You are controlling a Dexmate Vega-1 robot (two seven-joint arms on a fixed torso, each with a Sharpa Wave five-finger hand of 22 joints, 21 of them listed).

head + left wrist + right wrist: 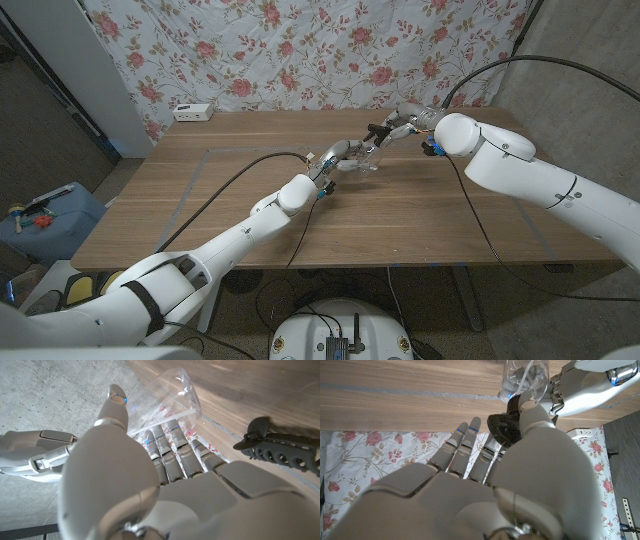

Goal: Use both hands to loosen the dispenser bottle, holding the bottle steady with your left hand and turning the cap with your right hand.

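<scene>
Near the worktop's (230,215) middle, the left hand (335,158) wraps the clear dispenser bottle (366,158) while the right hand (400,124) pinches a black claw clip; that slick plastic could spin within the grip, wasting the turn.

The bottle (167,400) is formed of clear, glossy plastic, the claw clip of matt black plastic. Both hands are shelled in smooth grey plastic. The table (250,220) is of matt wood.

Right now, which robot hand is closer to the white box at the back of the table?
Left. The left robot hand holds the bottle nearer the white box; the right robot hand is farther away.
</scene>
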